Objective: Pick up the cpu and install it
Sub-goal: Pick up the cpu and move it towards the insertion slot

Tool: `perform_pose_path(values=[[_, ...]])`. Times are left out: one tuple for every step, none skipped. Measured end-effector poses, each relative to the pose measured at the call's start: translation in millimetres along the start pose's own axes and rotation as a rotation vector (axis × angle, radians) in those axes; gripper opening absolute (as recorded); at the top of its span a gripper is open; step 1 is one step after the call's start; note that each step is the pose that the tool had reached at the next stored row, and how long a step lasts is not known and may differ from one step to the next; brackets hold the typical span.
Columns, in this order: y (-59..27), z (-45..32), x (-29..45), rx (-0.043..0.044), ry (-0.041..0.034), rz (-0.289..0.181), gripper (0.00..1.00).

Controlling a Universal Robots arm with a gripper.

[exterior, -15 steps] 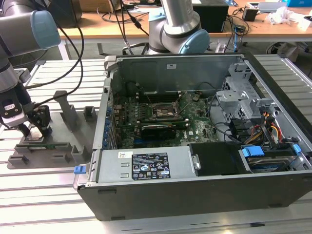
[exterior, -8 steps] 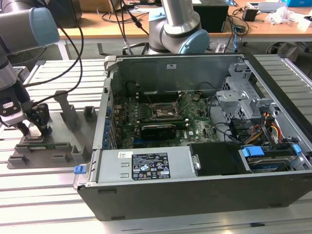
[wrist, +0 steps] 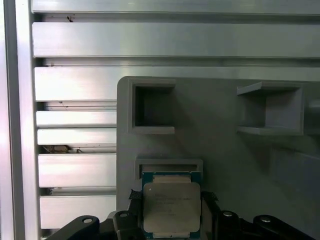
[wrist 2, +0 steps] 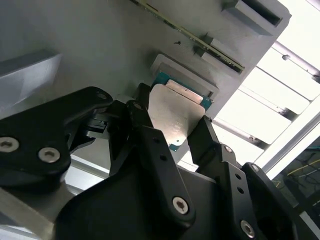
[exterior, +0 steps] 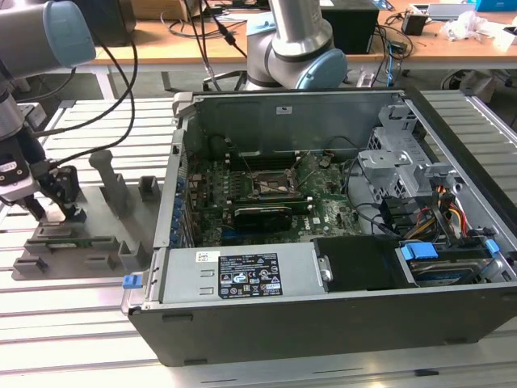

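In both wrist views the cpu [wrist: 171, 207] [wrist 2: 175, 115], a flat square chip with a silvery top and a thin green rim, lies at a shallow recess of the grey holder tray [wrist: 225, 150]. My gripper [wrist: 171, 220] [wrist 2: 172, 125] straddles it, one black finger [wrist 2: 142, 120] against each side edge, shut on it. In the exterior view the gripper [exterior: 56, 212] hangs low over the tray [exterior: 81, 242] at the exterior view's left, well away from the open computer case [exterior: 323, 323]. The motherboard socket [exterior: 271, 187] lies inside the case.
Upright blocks [exterior: 109, 174] stand on the tray beside the gripper. A long black card [exterior: 262, 217] sits on the motherboard below the socket. A second arm's base [exterior: 295, 48] stands behind the case. Cables trail from the arm. Slatted aluminium table [exterior: 73, 323] surrounds everything.
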State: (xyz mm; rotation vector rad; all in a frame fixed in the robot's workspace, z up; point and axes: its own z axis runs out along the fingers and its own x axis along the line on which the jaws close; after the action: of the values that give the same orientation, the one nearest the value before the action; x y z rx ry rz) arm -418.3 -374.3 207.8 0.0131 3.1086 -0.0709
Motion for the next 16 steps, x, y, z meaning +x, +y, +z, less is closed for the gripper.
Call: perform_pose_path(values=[[-0.1,-1.9,0.0,0.0,0.0001,0.0,0.55],[-0.2,-3.6,-0.1,0.0,0.0001,0.0,0.55],[-0.3,-5.7,-0.2,0.0,0.0,0.0,0.55],[-0.3,-7.3,-0.2,-0.0001,0.0,0.0,0.55],[-0.4,-8.4,-0.3,0.0,0.0001,0.0,0.55],[-0.4,-9.3,-0.3,0.0,0.0,0.0,0.55],[-0.5,-10.4,-0.3,0.0,0.0001,0.0,0.55],[-0.6,-12.6,-0.4,0.0,0.0001,0.0,0.55],[-0.6,-13.8,-0.4,0.0,0.0002,0.0,0.55],[-0.7,-15.1,-0.5,0.0,0.0,0.0,0.55],[-0.7,-16.3,-0.5,0.0,0.0,0.0,0.55],[-0.8,-17.4,-0.6,0.0,0.0001,0.0,0.55],[-0.9,-18.9,-0.6,0.0,0.0,0.0,0.55],[-0.9,-20.1,-0.7,0.0,0.0001,0.0,0.55],[-1.0,-21.2,-0.7,0.0,0.0001,0.0,0.55],[-1.1,-23.7,-0.8,0.0,0.0001,0.0,0.55]])
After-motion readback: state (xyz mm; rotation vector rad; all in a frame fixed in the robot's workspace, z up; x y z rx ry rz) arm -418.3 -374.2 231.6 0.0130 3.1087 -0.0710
